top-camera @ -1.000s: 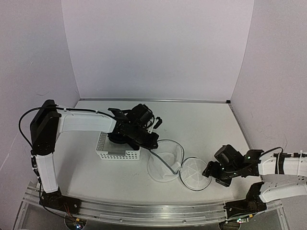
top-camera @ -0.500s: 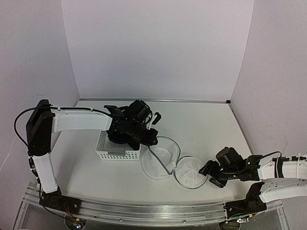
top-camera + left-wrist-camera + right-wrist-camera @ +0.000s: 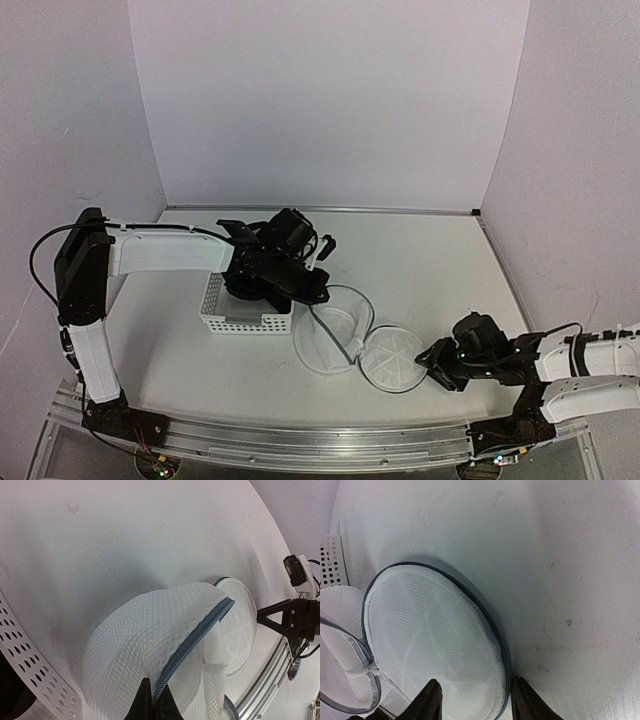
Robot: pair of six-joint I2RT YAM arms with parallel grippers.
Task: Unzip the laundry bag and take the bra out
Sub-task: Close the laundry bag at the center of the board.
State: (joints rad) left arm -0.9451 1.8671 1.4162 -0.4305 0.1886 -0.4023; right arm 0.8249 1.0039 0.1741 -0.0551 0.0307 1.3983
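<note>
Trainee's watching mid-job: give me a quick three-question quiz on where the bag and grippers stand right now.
1. True or false: the bag is zipped shut.
2. What does the shut left gripper pinch? A nothing; B the bag's zipper edge; C its mesh centre.
3. Fill in: the right gripper stands open astride the flat flap's ____.
Key: 1 false; 2 B; 3 rim.
</note>
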